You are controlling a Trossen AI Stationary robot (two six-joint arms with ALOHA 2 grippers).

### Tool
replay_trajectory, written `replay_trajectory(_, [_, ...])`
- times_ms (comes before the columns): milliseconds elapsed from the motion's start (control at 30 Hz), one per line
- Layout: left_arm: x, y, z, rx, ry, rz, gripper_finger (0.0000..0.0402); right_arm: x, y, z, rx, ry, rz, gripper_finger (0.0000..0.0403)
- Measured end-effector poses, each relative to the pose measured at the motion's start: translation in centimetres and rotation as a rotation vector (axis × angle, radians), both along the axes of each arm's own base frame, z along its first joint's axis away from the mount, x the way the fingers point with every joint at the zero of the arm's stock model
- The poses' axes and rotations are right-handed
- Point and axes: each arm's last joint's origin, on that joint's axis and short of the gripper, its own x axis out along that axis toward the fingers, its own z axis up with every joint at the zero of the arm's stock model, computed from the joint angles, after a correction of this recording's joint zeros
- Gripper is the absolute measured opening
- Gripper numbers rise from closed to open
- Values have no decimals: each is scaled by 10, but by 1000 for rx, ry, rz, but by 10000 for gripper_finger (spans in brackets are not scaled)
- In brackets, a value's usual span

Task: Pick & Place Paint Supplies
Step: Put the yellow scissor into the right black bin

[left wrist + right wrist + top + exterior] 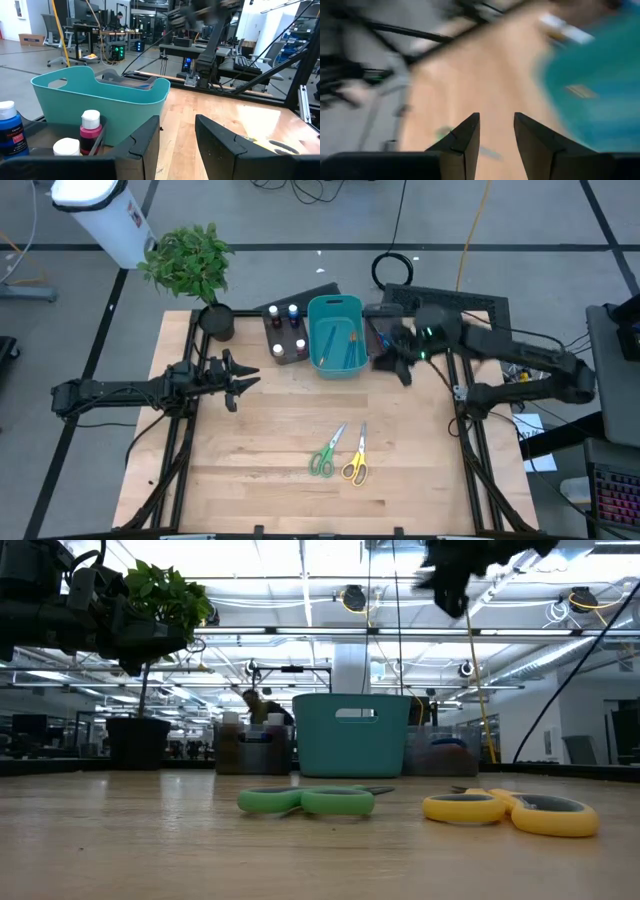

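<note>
Green-handled scissors (327,452) and yellow-handled scissors (356,460) lie flat on the wooden table, near the middle front. A teal bin (335,335) at the far middle holds thin brushes (350,340). Left of it, a dark grey bin (285,332) holds small bottles (90,131) standing upright. My left gripper (235,380) hovers open at the table's left and points toward the teal bin. My right gripper (402,362) is open and raised just right of the teal bin, blurred, with nothing between its fingers (465,137).
A potted plant (213,320) stands at the far left corner. A second dark bin (385,315) sits right of the teal bin. Bare wood (280,410) lies between the bins and the scissors. Cables and a white cylinder lie on the floor beyond the table.
</note>
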Motion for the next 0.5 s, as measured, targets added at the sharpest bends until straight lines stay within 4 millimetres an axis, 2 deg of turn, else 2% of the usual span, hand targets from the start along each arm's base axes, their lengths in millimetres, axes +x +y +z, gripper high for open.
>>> replay_trajectory(100, [0, 0, 0, 1, 0, 0, 131, 7, 39, -2, -11, -236, 160, 110])
replay_trajectory(200, [0, 0, 0, 0, 0, 0, 131, 12, 79, -13, -36, -516, 291, 109])
replay_trajectory(300, [0, 0, 0, 0, 0, 1, 131, 15, 118, -27, -88, -766, 309, 103])
replay_trajectory(400, [0, 0, 0, 1, 0, 1, 131, 20, 151, -36, -139, -844, 344, 95])
replay_trajectory(500, [0, 0, 0, 0, 0, 0, 131, 30, 179, -45, -169, -817, 439, 88])
